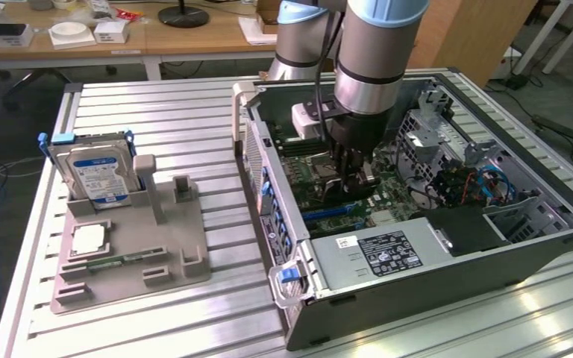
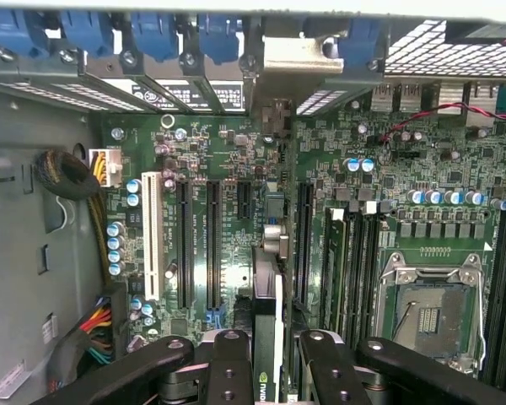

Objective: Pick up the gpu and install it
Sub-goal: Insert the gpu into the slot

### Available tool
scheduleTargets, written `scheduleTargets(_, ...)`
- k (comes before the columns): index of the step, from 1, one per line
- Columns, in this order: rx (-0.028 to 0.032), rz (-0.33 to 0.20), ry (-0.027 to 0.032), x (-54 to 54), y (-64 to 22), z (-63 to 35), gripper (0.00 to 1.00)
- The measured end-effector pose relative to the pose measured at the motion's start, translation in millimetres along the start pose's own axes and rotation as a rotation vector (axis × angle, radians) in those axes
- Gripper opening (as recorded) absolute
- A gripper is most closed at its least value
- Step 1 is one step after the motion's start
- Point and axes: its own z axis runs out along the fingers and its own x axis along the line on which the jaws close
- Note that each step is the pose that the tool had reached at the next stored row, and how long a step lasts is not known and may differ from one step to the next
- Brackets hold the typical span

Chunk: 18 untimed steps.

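Fingers (image 2: pixel 229 364) are clamping the gpu (image 2: pixel 267 295) edge-on, claw (image 2: pixel 274 346) closed onto it; its long axis is running away from me toward the rear slots (image 2: pixel 164 80), along the board (image 2: pixel 422 143) sockets. Exterior: I'm reaching into the case (image 1: pixel 446 276), gpu straight below claw, at the board.

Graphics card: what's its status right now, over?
Pincer shut on graphics card. Card on edge over main board, inside computer case. No obstruction seen.
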Motion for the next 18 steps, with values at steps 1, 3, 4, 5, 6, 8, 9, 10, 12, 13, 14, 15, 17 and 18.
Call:
scheduleTargets(1,0.0,0.0,-0.0001,0.0,0.0,0.0,0.26)
scheduleTargets(3,0.0,0.0,-0.0001,0.2,-0.1,0.1,0.26)
scheduleTargets(4,0.0,0.0,-0.0001,0.4,-0.1,0.1,0.26)
scheduleTargets(5,0.0,0.0,-0.0001,0.7,-0.3,0.1,0.26)
scheduleTargets(6,-0.0001,0.0,0.0,1.3,-0.5,0.0,0.26)
scheduleTargets(8,0.0,0.0,0.0002,2.3,-0.8,0.1,0.26)
scheduleTargets(9,0.0,0.0,0.0029,2.2,-0.7,0.2,0.26)
scheduleTargets(10,-0.0001,-0.001,0.0115,2.3,-0.7,0.3,0.26)
scheduleTargets(12,0.0,-0.002,0.0178,2.1,-0.8,0.6,0.26)
scheduleTargets(13,0.0,-0.002,0.018,2.1,-0.8,0.5,0.26)
scheduleTargets(14,0.0,-0.002,0.0182,2.0,-0.8,0.5,0.26)
scheduleTargets(15,0.0,-0.002,0.0181,1.4,-0.7,0.6,0.26)
scheduleTargets(17,0.0,-0.002,0.018,-0.2,-1.9,0.9,0.26)
scheduleTargets(18,0.0,-0.002,0.0181,-0.9,-2.3,1.0,0.26)
